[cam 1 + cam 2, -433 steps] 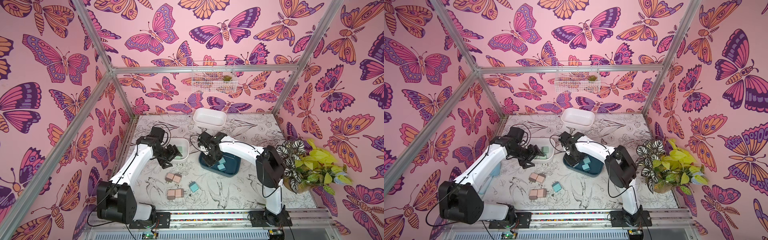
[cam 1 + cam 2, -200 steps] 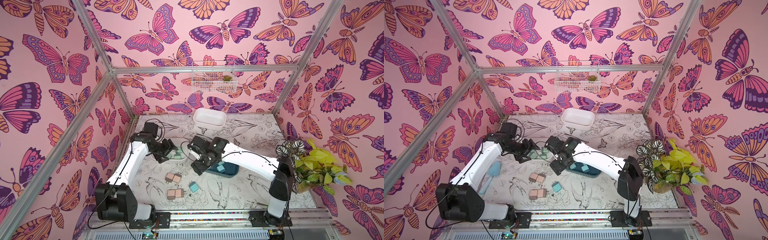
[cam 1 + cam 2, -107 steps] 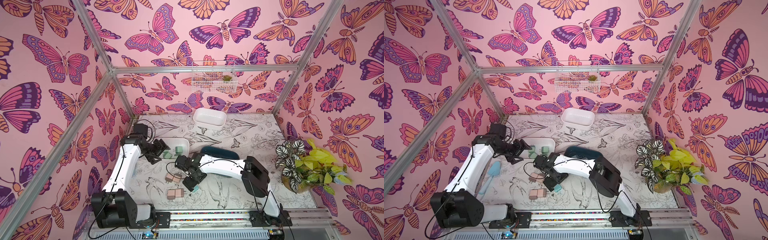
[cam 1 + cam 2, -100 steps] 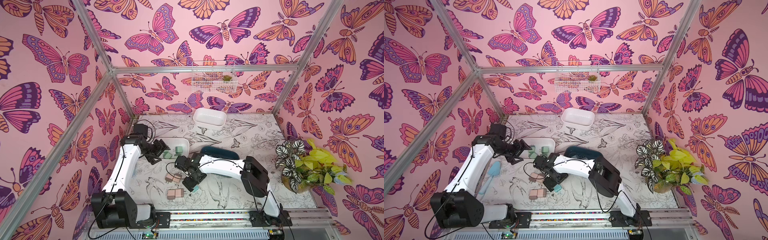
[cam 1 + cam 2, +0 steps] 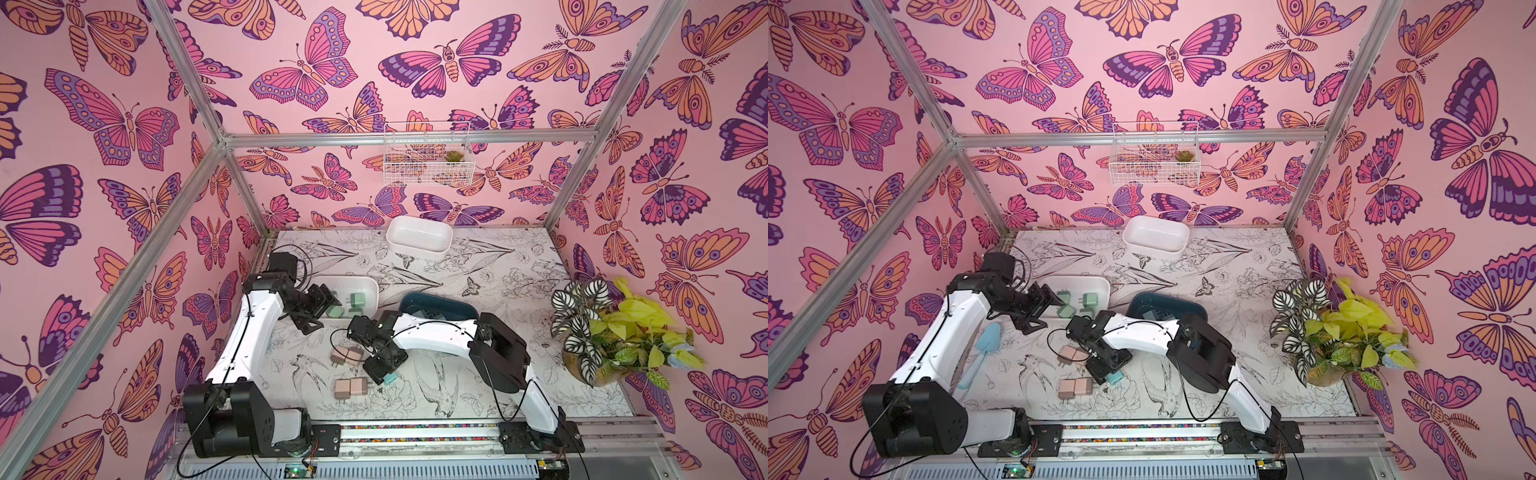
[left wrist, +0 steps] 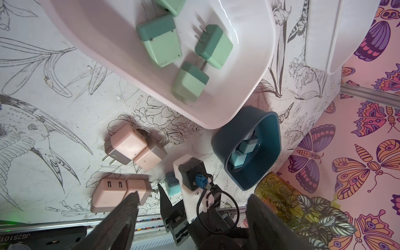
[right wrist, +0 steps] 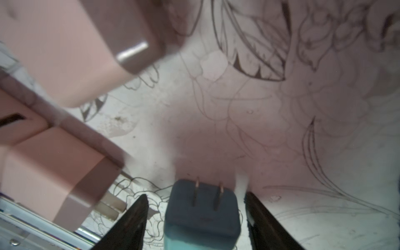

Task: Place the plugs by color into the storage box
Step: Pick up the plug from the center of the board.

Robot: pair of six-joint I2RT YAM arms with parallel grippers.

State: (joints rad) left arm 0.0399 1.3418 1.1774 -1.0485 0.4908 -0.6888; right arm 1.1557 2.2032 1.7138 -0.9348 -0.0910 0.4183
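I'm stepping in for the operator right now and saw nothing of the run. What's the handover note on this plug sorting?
Left hand: open, empty, hovering by the near white box.
Right hand: open, low over the table, straddling a teal-blue plug, not yet gripping it.
Done: mint green plugs lie in the near white box; blue plugs lie in the dark teal box.
To do: move that teal-blue plug to the dark teal box. Four pink plugs lie in two pairs on the table, probably meant for the rear white box, which looks empty.
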